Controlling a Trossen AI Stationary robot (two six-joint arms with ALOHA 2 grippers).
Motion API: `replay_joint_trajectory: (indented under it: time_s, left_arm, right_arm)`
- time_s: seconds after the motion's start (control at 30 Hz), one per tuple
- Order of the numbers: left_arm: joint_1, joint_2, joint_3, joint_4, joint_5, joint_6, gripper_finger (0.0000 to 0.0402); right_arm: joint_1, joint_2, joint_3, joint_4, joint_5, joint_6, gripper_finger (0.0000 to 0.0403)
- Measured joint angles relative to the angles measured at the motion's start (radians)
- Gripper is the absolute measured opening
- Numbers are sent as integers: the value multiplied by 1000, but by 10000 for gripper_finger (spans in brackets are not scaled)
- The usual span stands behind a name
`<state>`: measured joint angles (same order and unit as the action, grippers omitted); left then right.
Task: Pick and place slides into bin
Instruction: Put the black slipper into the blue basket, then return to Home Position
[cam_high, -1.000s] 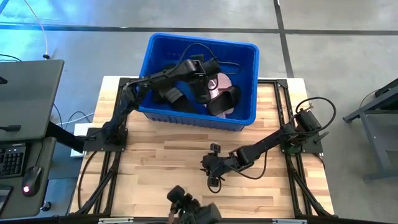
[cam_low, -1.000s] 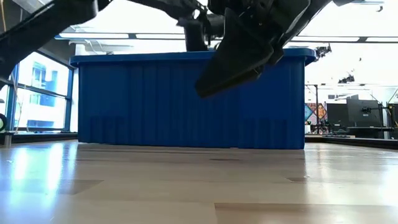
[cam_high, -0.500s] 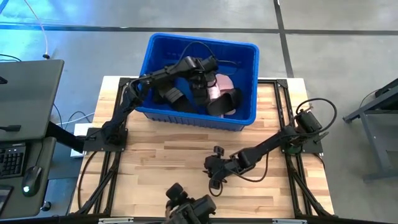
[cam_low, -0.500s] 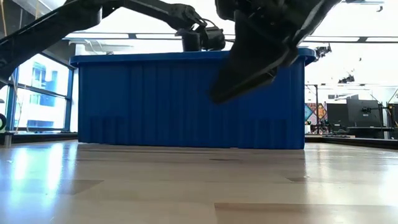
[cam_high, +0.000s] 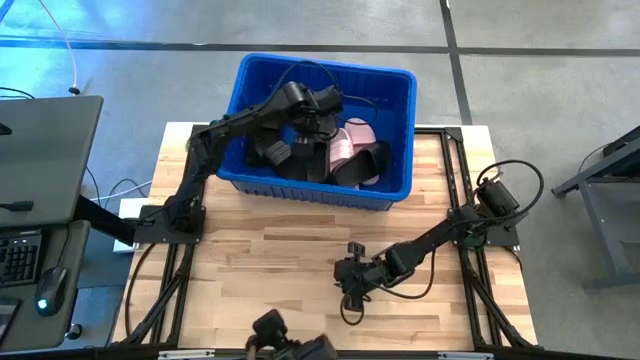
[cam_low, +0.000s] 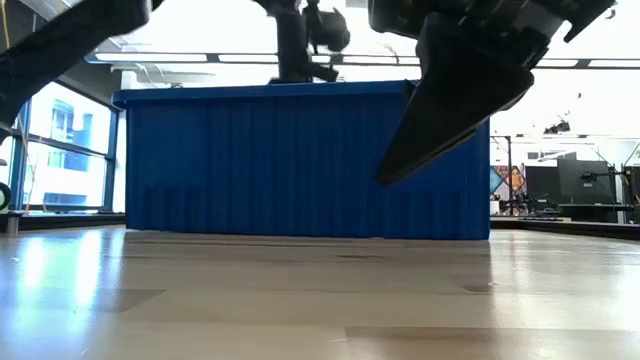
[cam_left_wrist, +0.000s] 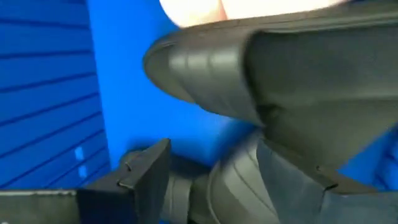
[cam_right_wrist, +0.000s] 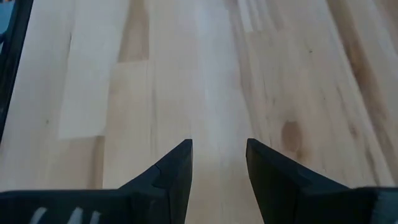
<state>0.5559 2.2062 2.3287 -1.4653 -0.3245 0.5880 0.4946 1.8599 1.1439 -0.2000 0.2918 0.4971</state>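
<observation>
Slides (cam_high: 340, 152), black and pink, lay piled inside the blue bin (cam_high: 398, 190). Above them hung the left gripper (cam_high: 322, 110); I could not tell how its fingers stood. The right gripper (cam_right_wrist: 217, 163) had spread, empty fingers over the wooden table (cam_high: 260, 260).

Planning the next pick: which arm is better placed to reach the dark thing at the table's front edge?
Right, likely. The right gripper hangs open and empty over bare table near that dark thing; the left gripper is over the bin.
</observation>
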Motion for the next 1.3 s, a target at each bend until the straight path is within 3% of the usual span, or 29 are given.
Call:
replay_joint_trajectory:
  time_s: [0.3, 0.43, 0.57, 0.73, 1.0, 1.13, 1.3]
  left_arm:
    - [-74, -199, -2, -105, -7, -92, 250]
    - [-123, -315, -2, -106, 7, -93, 245]
    - [-177, -421, -2, -106, 12, -75, 242]
    - [-254, -559, -1, -106, 20, -99, 244]
    - [-358, -741, -1, -106, 207, -151, 244]
    - [-400, -815, -6, -105, 218, -151, 244]
    - [-453, -968, -184, -103, 218, -205, 244]
  right_arm:
    - [-1, 0, 0, -22, -15, -8, 142]
    - [-10, -3, 0, -90, -20, -94, 142]
    - [-21, -42, 0, -165, -64, -7, 142]
    - [-21, -156, 67, -192, -67, -3, 142]
    - [51, -396, 119, -202, -64, -133, 142]
    - [72, -549, 118, -225, -60, -185, 142]
    - [75, -729, 1, -161, -36, -300, 142]
